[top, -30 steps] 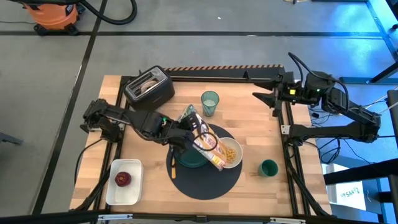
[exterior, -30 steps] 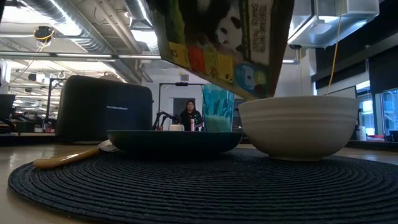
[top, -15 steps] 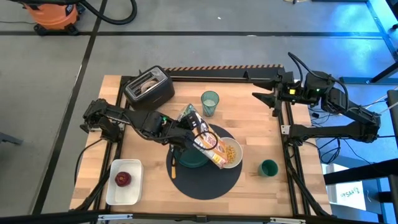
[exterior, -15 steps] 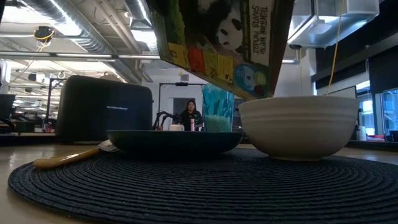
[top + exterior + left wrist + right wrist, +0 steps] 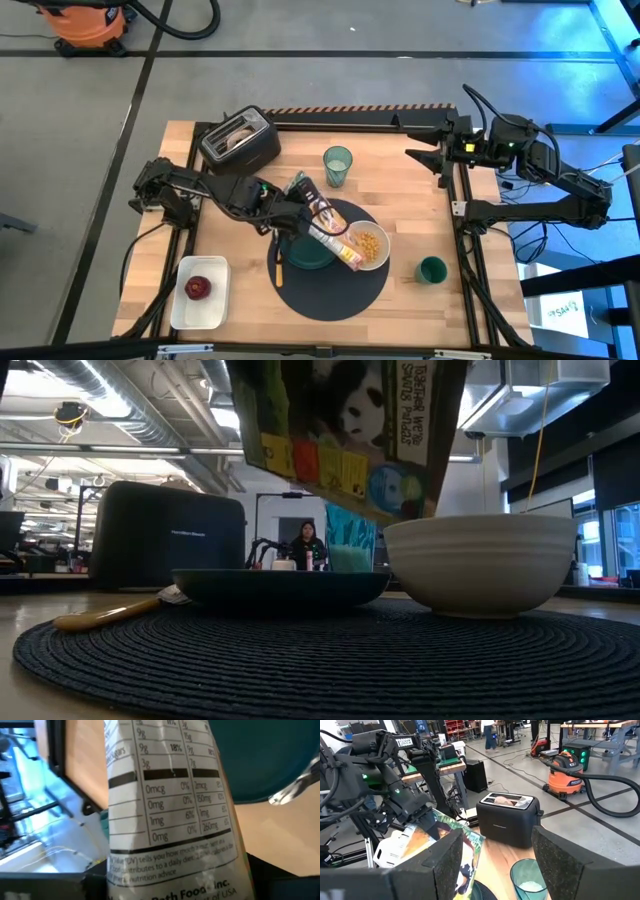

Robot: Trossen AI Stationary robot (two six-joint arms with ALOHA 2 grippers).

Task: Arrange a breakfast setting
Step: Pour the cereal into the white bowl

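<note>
My left gripper (image 5: 287,213) is shut on a cereal box (image 5: 326,227) with a panda print (image 5: 350,420), tilted over the white bowl (image 5: 371,245), which holds yellow cereal. The bowl and the dark teal plate (image 5: 302,256) sit on the round dark mat (image 5: 335,285), with a small utensil (image 5: 279,268) beside the plate. The green tumbler (image 5: 338,165) stands behind the mat. The red apple (image 5: 197,288) lies in a white tray (image 5: 200,312). My right gripper (image 5: 425,155) is open at the far right edge. My left gripper holds the cereal box by its raised end (image 5: 300,207), coming at it from the table's left side. The box fills the middle of the left wrist view (image 5: 170,810) and the fingers show at the bottom on both sides. The box is lifted clear and slopes down, its lower end (image 5: 347,258) above the bowl's rim.
A black toaster (image 5: 240,140) with something pale in its slots (image 5: 507,799) stands at the far left. A small dark green cup (image 5: 432,269) stands right of the mat. A person (image 5: 306,546) shows far off in the room behind.
My left gripper has stayed almost in place with the cereal box. The box stays tilted over the bowl.
</note>
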